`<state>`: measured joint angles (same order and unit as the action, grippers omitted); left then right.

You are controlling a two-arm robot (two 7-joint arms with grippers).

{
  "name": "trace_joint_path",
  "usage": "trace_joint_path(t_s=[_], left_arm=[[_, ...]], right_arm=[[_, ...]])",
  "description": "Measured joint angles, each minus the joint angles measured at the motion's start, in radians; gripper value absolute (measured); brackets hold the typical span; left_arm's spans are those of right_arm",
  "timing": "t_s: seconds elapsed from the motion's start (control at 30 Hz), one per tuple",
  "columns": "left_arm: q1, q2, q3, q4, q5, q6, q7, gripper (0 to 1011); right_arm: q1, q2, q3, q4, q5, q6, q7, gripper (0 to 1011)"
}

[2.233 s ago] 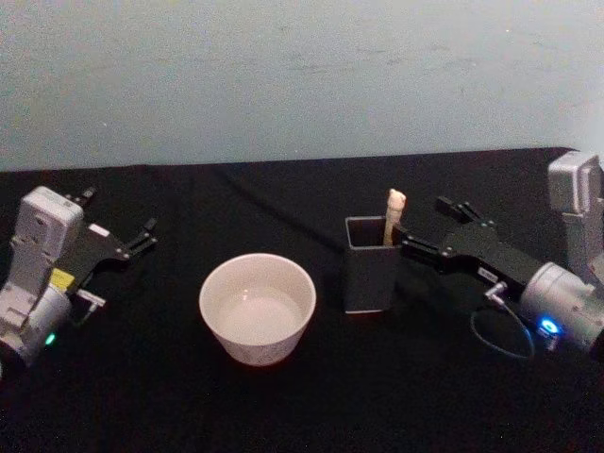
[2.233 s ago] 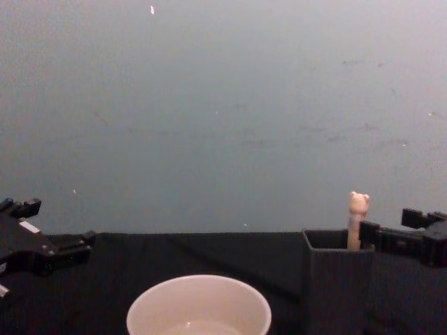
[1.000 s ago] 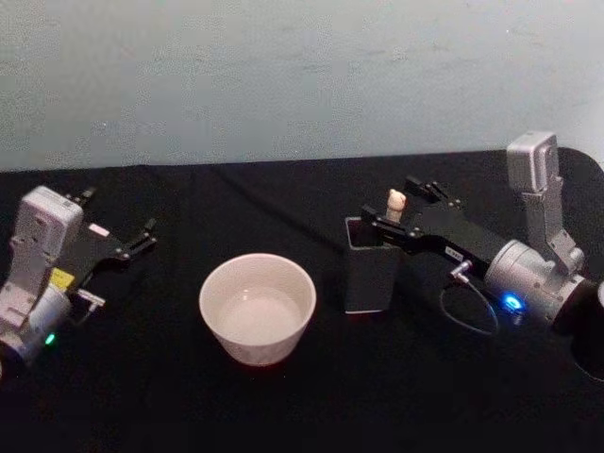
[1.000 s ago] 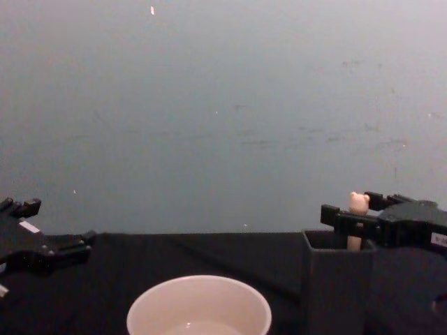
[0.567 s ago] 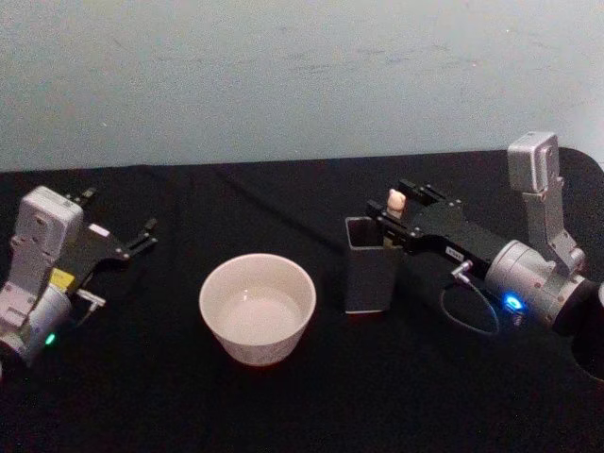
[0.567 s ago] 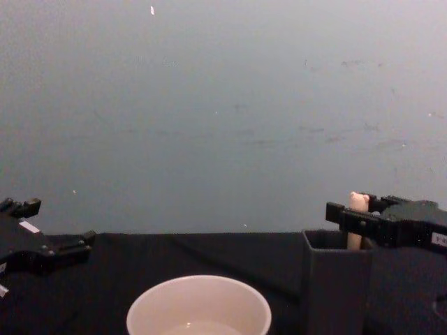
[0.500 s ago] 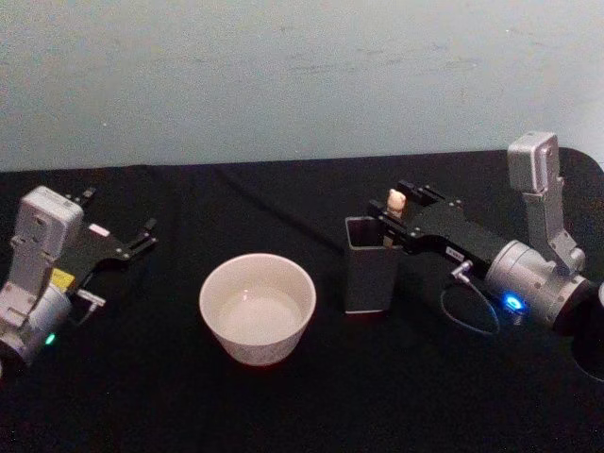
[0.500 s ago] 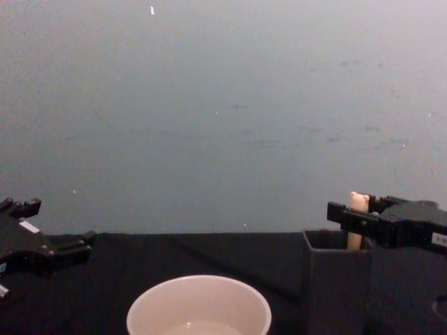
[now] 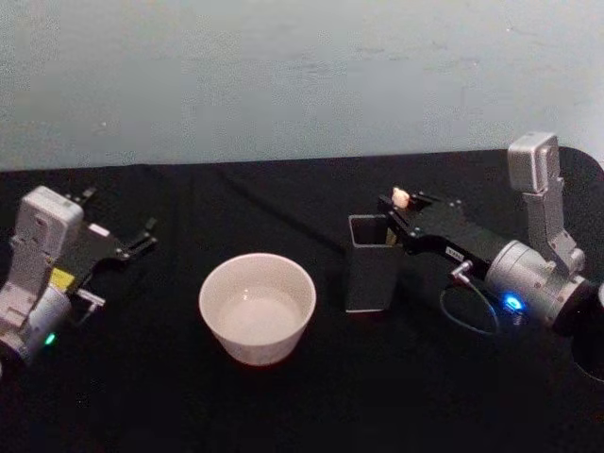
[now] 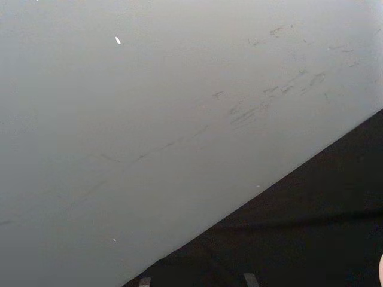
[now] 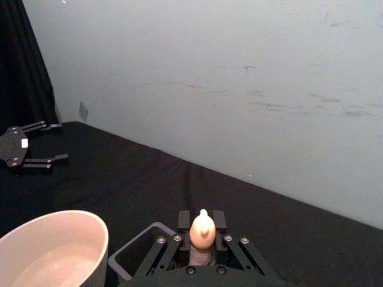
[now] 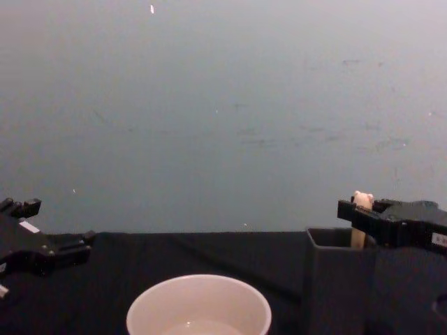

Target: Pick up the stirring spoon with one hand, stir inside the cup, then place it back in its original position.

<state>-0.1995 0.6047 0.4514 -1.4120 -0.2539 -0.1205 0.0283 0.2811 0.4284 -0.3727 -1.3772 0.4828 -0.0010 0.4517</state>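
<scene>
We face a pale grey-blue wall (image 9: 283, 75) that runs straight along the counter's far edge. It is plain, matte and evenly lit, with no hard shadows. We make out faint dark scuff marks (image 12: 328, 136) on it and one small white fleck (image 12: 151, 10) high up. The counter (image 9: 283, 406) lies under a black cloth (image 12: 174, 251) that gives back little light. Toward the counter's left end, a black curtain (image 11: 30, 60) hangs against the wall.

Silver-grey housings (image 9: 38, 241), black screw-jointed fingers (image 11: 184, 220) — blue lamp (image 9: 511, 304) and looped cable (image 9: 469, 318) right, green lamp (image 9: 48, 339) left
</scene>
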Motion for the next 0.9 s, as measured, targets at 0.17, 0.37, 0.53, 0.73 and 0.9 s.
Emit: trace_joint_path(t_s=[0.17,0.37,0.53,0.73,0.9], left_arm=[[0.0,0.0,0.0,0.0,0.0,0.0,0.0,1002],[0.0,0.0,0.0,0.0,0.0,0.0,0.0,1001],[0.0,0.0,0.0,0.0,0.0,0.0,0.0,1002],[0.0,0.0,0.0,0.0,0.0,0.0,0.0,1001],[0.0,0.0,0.0,0.0,0.0,0.0,0.0,1001]], right_arm=[[-0.001,0.0,0.0,0.0,0.0,0.0,0.002,213],[-0.01,-0.003,0.004,-0.015,0.008,-0.005,0.021,213],[-0.014,-0.003,0.013,-0.035,0.014,-0.016,0.029,213],[-0.02,0.005,0.032,-0.073,0.03,-0.038,0.041,213],[-0.023,0.011,0.048,-0.101,0.049,-0.058,0.05,213]])
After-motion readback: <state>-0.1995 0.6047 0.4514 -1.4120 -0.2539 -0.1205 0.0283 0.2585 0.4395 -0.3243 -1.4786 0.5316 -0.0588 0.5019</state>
